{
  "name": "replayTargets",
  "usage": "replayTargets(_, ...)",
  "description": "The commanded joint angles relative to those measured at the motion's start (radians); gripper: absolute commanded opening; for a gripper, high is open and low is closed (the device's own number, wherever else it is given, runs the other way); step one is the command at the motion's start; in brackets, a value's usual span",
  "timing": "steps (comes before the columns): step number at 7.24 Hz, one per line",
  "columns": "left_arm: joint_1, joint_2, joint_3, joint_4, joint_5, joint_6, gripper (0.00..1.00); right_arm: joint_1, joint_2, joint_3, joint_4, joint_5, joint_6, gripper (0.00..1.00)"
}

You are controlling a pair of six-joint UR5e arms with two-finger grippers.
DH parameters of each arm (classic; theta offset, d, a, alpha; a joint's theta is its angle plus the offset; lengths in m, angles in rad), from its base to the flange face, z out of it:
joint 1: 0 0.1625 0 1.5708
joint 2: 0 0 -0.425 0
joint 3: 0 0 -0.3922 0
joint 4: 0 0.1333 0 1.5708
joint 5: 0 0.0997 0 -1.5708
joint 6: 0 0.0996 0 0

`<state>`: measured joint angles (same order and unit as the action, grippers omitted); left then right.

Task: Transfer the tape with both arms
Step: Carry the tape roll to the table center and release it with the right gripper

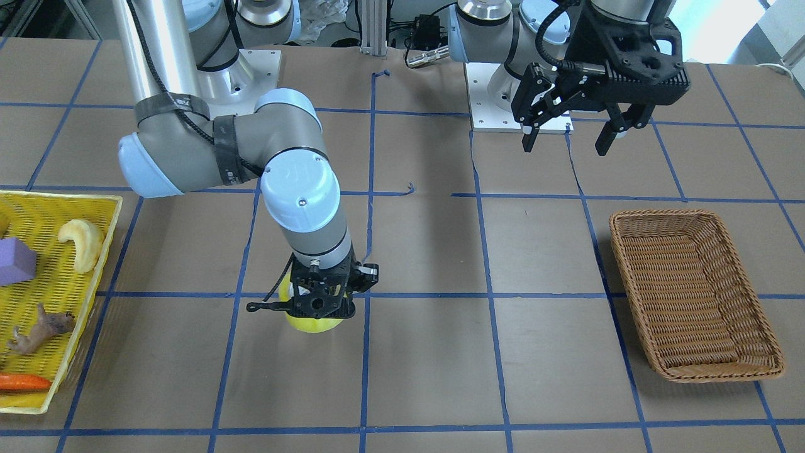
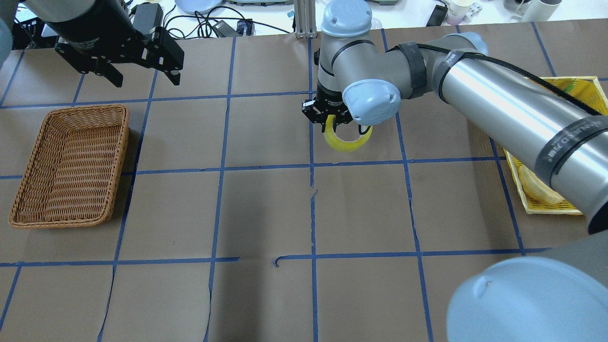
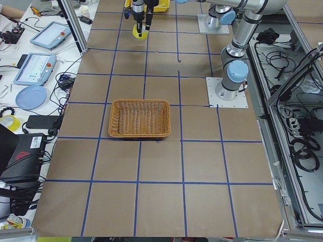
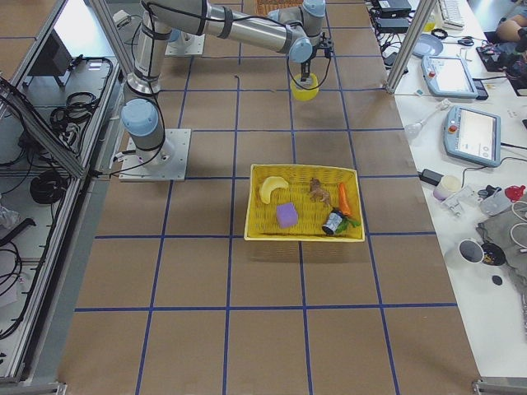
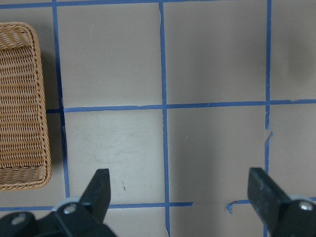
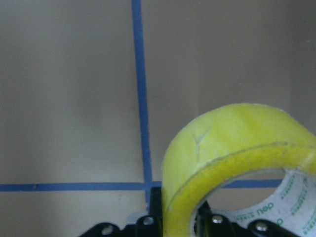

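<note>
bright even light, soft wrist-view blur

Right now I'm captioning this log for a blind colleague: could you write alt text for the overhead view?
The right claw grips the yellow tape roll over the middle of the table. The left claw hangs open near a wicker basket at left; a yellow basket sits at right.
</note>
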<state>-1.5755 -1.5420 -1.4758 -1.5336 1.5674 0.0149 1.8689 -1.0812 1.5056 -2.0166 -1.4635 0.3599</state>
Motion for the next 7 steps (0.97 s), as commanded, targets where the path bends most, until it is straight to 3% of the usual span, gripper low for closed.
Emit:
replayTargets(1,0.000,0.000,-0.001,0.000,0.000,-0.001,1.00,0.030,0.047,-0.005,-0.017,0.095,0.065,0.00)
replayTargets(3,-0.003,0.000,-0.003,0.000,0.000,-0.001,1.00,0.030,0.128,-0.016,-0.071,0.141,0.051,0.00)
replayTargets(6,0.000,0.000,0.000,0.000,-0.003,0.000,1.00,0.029,0.185,-0.142,-0.071,0.126,0.053,0.00)
replayTargets(7,0.000,0.000,0.003,-0.002,-0.001,0.000,1.00,0.026,0.182,-0.146,-0.076,0.082,0.054,0.16)
